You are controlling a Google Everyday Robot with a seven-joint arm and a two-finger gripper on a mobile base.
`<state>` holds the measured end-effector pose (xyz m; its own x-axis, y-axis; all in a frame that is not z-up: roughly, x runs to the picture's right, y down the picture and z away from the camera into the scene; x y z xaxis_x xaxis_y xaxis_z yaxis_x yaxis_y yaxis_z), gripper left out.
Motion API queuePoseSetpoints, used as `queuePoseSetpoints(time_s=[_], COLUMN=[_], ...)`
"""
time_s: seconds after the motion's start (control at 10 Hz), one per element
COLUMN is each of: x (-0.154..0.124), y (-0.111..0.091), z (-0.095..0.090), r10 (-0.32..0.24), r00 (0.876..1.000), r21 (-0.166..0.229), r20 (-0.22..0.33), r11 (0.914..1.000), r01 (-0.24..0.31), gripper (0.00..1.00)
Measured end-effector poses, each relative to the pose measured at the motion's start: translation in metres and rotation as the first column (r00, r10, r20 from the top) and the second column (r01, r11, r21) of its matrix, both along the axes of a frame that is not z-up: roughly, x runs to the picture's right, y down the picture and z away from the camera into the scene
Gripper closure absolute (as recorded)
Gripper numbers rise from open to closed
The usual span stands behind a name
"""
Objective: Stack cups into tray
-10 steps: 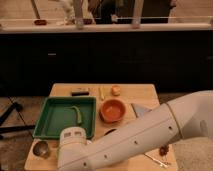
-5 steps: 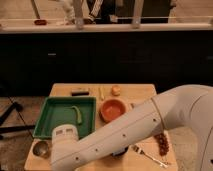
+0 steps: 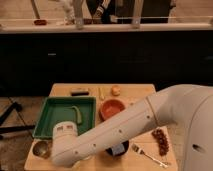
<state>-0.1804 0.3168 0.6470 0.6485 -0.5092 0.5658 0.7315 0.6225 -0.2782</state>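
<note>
Shifted a little sideways since half a second ago, the arm [image 3: 125,125] is now filling more of the right side, its thick white link slanting from upper right down to lower left across the front of the desk [image 3: 135,92]. Its rounded lower-left end is hanging over the middle of the tray's near edge. Everything on the desk is sitting where it was.

The end effector is staying out of sight. It is somewhere beyond that lower-left end, hidden by the arm or past the bottom edge, so I cannot tell whether it is spread, pressed together or pinching anything.

The tray [image 3: 56,116] is lying on the left half of the desk. The green pepper [image 3: 75,114] is resting inside it toward the right side, though its outline is hard to make out. The metal cup [image 3: 41,148] is standing on the desk outside the tray, just in front of the near left corner and just left of the arm's end. Whether arm and cup are touching, I cannot tell.

The orange bowl [image 3: 112,107] is sitting just right of the tray, with the arm crossing in front of its near rim. The black bowl [image 3: 120,149] is peeking out under the arm with something blue in it. A fork [image 3: 150,156] is lying to its right, near the front edge.
</note>
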Motion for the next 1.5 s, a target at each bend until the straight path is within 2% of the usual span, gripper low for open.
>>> queuePoseSetpoints(time_s=[0.6,1.5], x=[-0.018,-0.004], y=[0.009,0.023], z=[0.020,0.034], r10=[0.003,0.024], r00=[1.000,1.000], r21=[-0.047,-0.082], r20=[0.001,-0.008], r11=[0.9989,0.9964], r01=[-0.003,-0.024], gripper=[0.20,0.20])
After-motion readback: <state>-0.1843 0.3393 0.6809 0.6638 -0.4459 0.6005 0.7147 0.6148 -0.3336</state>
